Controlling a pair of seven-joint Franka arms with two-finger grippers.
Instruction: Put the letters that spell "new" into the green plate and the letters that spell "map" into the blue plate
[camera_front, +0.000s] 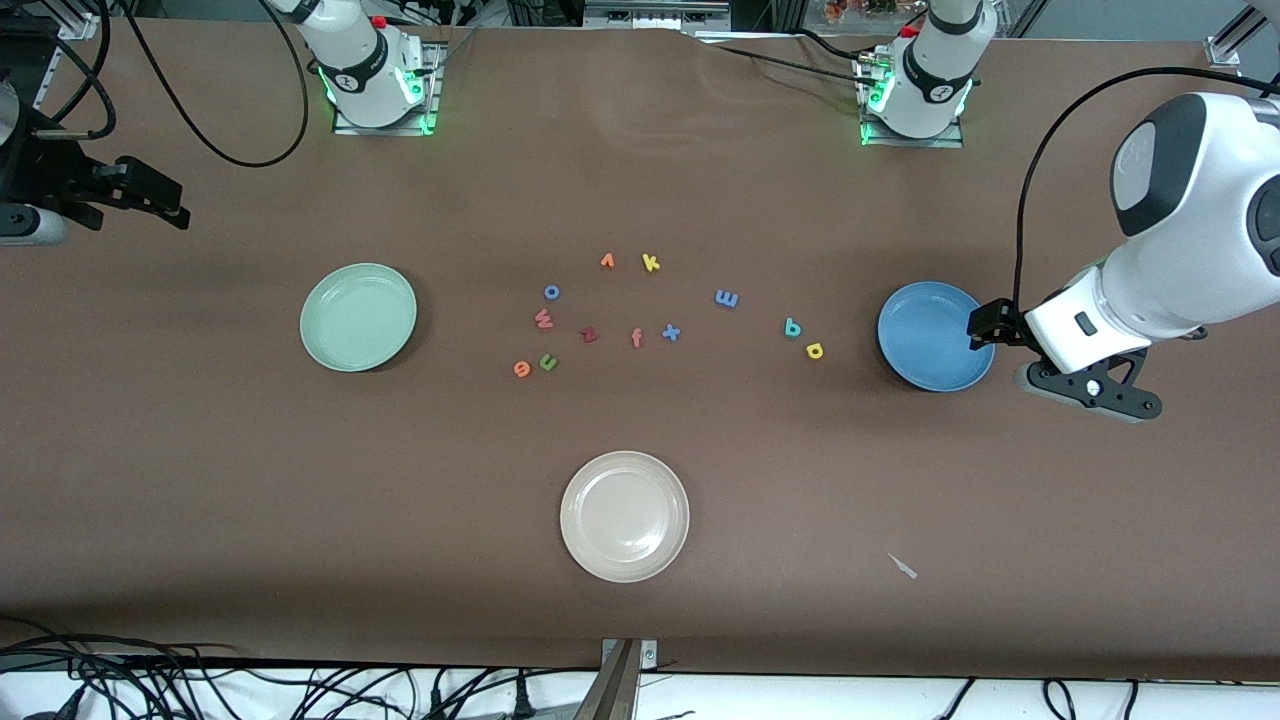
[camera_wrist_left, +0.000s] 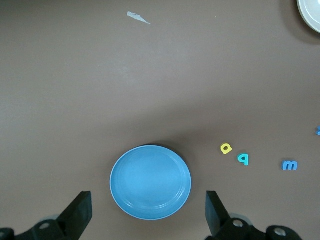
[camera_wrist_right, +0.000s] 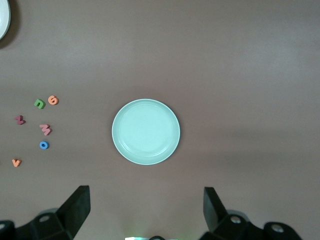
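Observation:
The green plate (camera_front: 358, 317) (camera_wrist_right: 145, 131) lies toward the right arm's end, the blue plate (camera_front: 935, 335) (camera_wrist_left: 150, 182) toward the left arm's end. Between them lie the green n (camera_front: 548, 361) (camera_wrist_right: 39, 103), orange e (camera_front: 522, 368) (camera_wrist_right: 53, 100), salmon w (camera_front: 543, 319) (camera_wrist_right: 45, 129), periwinkle m (camera_front: 727, 298) (camera_wrist_left: 289, 165), teal b (camera_front: 792, 327) (camera_wrist_left: 243, 159) and yellow a (camera_front: 814, 350) (camera_wrist_left: 226, 148). My left gripper (camera_front: 985, 325) (camera_wrist_left: 148, 202) hangs open and empty high over the blue plate's edge. My right gripper (camera_front: 160, 198) (camera_wrist_right: 145, 200) waits open and empty over the table's right-arm end.
Other letters sit among them: yellow k (camera_front: 651, 263), blue x (camera_front: 671, 332), orange f (camera_front: 636, 338), dark red z (camera_front: 589, 335), blue o (camera_front: 551, 292), an orange one (camera_front: 607, 261). A cream-white plate (camera_front: 625, 515) lies nearest the front camera, a paper scrap (camera_front: 903, 566) beside it.

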